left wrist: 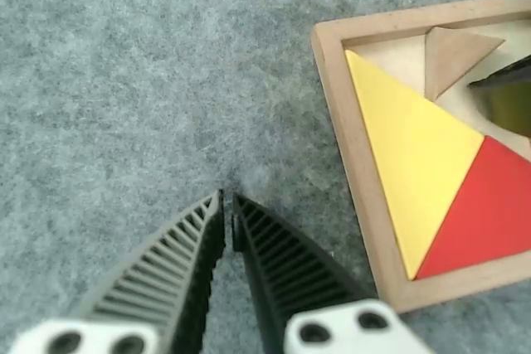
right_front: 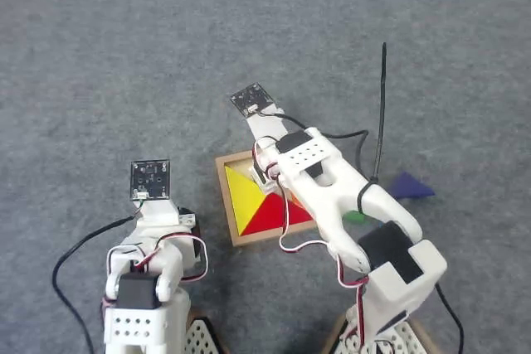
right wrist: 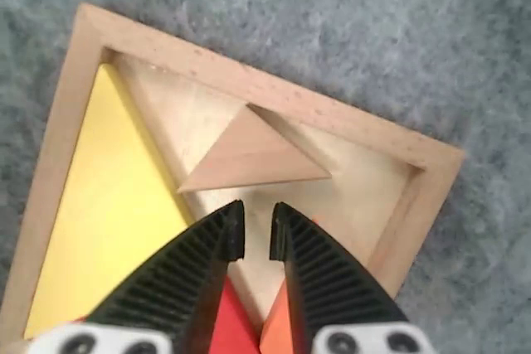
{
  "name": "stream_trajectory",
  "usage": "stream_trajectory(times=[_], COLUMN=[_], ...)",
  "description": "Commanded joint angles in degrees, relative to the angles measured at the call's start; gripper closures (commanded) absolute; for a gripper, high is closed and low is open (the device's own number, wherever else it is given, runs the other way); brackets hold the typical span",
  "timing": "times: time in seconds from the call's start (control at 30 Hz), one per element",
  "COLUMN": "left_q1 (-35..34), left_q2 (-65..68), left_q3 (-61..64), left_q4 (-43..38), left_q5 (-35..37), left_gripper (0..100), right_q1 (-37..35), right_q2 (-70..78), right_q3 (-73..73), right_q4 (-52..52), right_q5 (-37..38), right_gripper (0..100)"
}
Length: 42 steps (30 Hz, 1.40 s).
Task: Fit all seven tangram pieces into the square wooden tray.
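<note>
Grey felt bench (right_front: 99, 80). The tray (right wrist: 332, 118) holds the yellow (right wrist: 108, 180), red (left wrist: 489, 213), orange (right wrist: 278, 329) and plain-wood (right wrist: 249, 155) pieces. The blue (right_front: 411, 186) and green (right_front: 355, 216) pieces lie outside. The right fingers (right wrist: 207, 263) hover barely parted and empty over the tray; the left fingers (left wrist: 191, 246) are clenched, empty, beside it.

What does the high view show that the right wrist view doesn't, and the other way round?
High view's extras: a blue piece and a green piece on the carpet outside the wooden tray. Right wrist view's extras: a plain wooden triangle lying in the tray, near the right gripper. Shared: the tray, the yellow triangle and the red triangle.
</note>
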Motion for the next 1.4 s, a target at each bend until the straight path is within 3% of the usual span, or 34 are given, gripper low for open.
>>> stream_trajectory(times=[0.0,0.57,0.77,1.37], left_q1=[-0.35,-0.35,-0.35,-0.35], left_q2=[-1.14,-1.14,-1.14,-1.14], left_q3=[-0.75,-0.75,-0.75,-0.75], left_q4=[0.09,0.09,0.09,0.09], left_q5=[-0.53,-0.53,-0.53,-0.53], left_gripper=[99,99,99,99], right_q1=[-0.04,-5.93,-5.14,-4.97], right_q2=[-3.56,0.13,6.11,4.88], right_q3=[-5.45,-8.53,-12.31,-9.41], right_q4=[-1.10,-2.86,-0.04,4.00], right_q5=[-0.70,-0.26,1.41,4.92], right_gripper=[93.1,89.4,89.6,89.8])
